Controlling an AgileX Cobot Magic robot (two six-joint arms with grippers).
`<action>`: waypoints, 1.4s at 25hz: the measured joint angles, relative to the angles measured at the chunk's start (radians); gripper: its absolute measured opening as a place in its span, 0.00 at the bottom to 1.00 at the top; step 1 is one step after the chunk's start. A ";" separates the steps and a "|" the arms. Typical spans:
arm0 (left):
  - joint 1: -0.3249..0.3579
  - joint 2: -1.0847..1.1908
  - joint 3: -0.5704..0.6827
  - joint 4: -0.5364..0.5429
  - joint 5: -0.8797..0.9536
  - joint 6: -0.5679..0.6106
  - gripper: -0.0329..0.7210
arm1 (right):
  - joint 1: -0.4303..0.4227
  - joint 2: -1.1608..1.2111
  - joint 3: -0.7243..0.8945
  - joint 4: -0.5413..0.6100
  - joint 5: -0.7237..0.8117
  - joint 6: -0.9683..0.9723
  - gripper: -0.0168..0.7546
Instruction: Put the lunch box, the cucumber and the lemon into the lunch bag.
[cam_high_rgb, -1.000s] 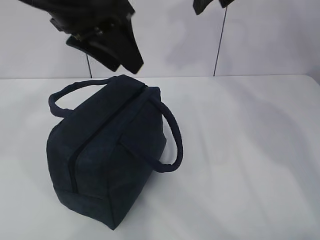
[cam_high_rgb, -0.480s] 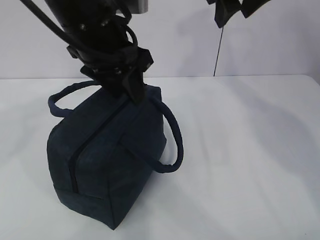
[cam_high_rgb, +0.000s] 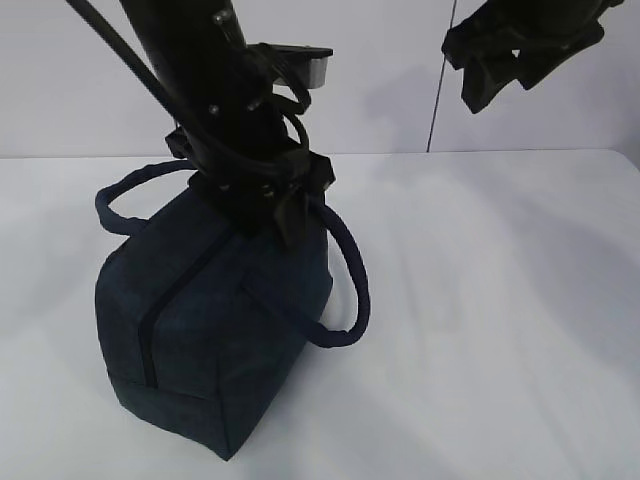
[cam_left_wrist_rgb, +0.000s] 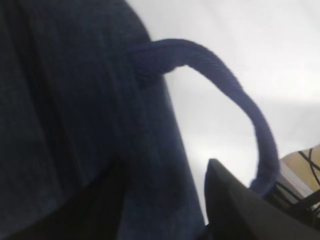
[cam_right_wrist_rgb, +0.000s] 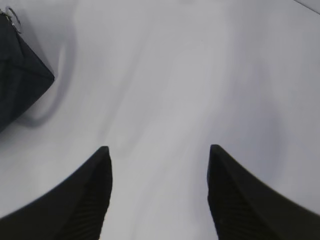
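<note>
One large boxy dark navy fabric lunch bag stands on the white desk, left of the middle, with its top zipper line running diagonally toward the near corner. It has two loop handles: one arches out at the far left, the other droops over the right side. In the right wrist view a small ring pull shows at the bag's corner. No lunch box, cucumber or lemon can be seen in any view.

There are two arms with one claw each. The left claw presses down at the far end of the bag's top, beside the right handle; in its wrist view one dark finger sits just beside the handle loop and the fabric fills the space to its left. Whether it grips the fabric I cannot tell. The right claw hangs high above bare desk, released, with nothing between its fingers.

A second ago the left claw hovered above the bag's far end; it has since come down onto it. The right claw has dropped further into view at the upper right. The bag has not shifted.
</note>
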 joint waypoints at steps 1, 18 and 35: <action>0.000 0.005 0.000 0.010 0.000 -0.006 0.55 | 0.000 -0.003 0.002 0.000 -0.002 -0.001 0.59; -0.010 0.036 0.000 0.060 -0.003 0.121 0.06 | 0.000 -0.023 0.002 -0.015 -0.003 -0.005 0.59; -0.011 -0.023 0.025 0.059 0.000 0.460 0.05 | 0.000 -0.023 0.002 -0.038 -0.003 -0.006 0.59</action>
